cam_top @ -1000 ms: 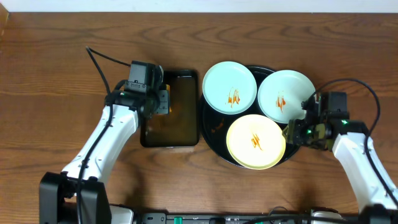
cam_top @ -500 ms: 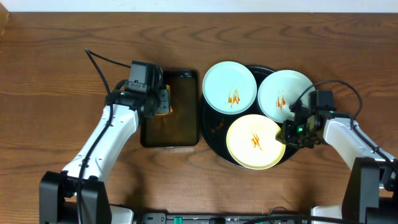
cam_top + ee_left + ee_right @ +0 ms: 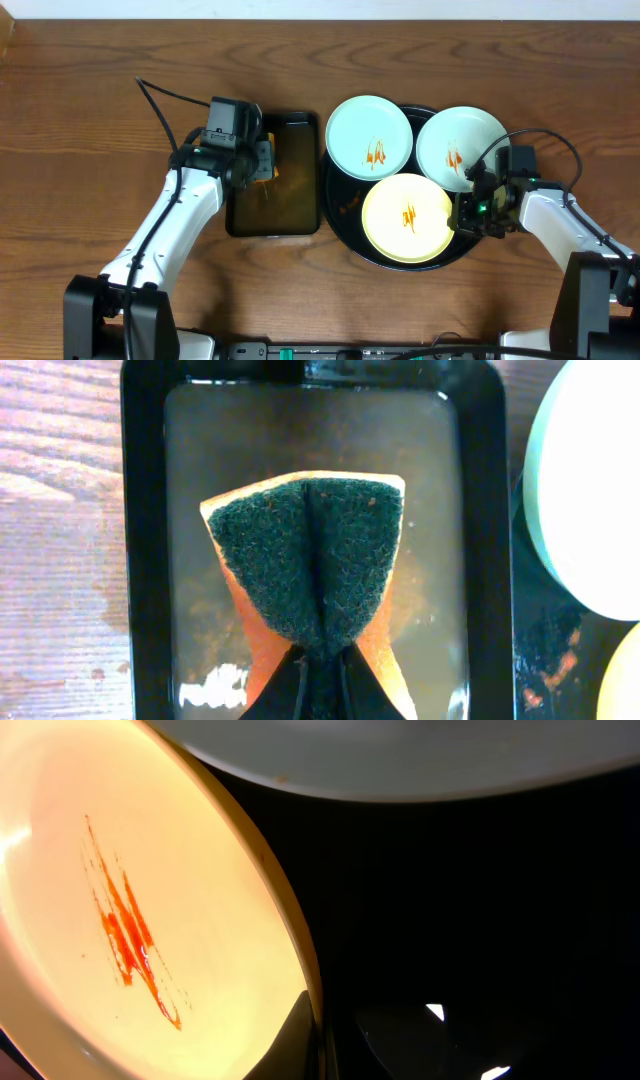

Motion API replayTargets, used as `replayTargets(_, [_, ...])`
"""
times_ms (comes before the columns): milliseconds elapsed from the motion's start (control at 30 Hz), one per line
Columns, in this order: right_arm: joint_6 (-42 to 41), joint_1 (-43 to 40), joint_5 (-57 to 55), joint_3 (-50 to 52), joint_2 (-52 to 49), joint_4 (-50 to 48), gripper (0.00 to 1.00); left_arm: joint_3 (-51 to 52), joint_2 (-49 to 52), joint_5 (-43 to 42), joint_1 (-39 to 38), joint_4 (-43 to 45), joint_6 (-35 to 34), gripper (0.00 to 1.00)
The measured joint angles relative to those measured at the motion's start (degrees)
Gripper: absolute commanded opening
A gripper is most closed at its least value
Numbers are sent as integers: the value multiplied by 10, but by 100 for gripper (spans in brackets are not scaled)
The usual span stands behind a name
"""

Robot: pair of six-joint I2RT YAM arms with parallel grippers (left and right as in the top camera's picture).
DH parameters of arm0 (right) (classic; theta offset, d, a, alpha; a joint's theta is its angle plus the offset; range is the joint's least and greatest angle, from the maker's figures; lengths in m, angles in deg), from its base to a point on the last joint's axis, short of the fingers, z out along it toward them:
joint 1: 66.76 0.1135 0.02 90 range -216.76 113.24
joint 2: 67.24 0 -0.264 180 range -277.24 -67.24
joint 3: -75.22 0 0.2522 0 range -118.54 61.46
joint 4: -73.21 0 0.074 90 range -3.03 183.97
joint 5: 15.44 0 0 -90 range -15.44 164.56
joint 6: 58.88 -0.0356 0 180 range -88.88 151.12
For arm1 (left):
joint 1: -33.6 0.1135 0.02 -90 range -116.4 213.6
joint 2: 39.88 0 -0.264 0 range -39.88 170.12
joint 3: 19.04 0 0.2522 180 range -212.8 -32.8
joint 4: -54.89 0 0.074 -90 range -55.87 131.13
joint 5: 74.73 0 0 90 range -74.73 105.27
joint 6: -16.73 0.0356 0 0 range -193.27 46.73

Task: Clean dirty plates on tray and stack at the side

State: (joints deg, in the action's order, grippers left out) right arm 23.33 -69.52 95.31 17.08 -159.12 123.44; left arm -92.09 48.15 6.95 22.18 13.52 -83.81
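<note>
Bright, even light is filling the sharp overhead view. The cream plate (image 3: pixel 60 870) is glowing overexposed; the tray (image 3: pixel 480 900) is sinking into black, glare glinting at five o'clock. The sponge (image 3: pixel 305 560) is showing crisp, water (image 3: pixel 215 680) glinting at seven o'clock.

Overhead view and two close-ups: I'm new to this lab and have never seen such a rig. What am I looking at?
Two robot arms work at a wooden table. One camera looks down from above; one rides on each wrist. The left jaws pinch an orange-and-green sponge over a black pan of brownish water. On the round black tray rest two pale blue plates and a cream plate, all sauce-smeared. The right jaws appear to grip the cream plate's rim.
</note>
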Motion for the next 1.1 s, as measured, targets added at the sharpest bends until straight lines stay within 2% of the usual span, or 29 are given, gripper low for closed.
replayTargets(267, [0,0,-19,0,0,0,1,0,0,-2,0,35,0,7])
replayTargets(733, [0,0,-23,0,0,-7,1,0,-65,10,0,174,0,7])
replayTargets(967, [0,0,-24,0,0,-10,1,0,-66,12,0,188,0,7])
replayTargets(1100, [0,0,-24,0,0,-10,1,0,-66,12,0,161,0,7])
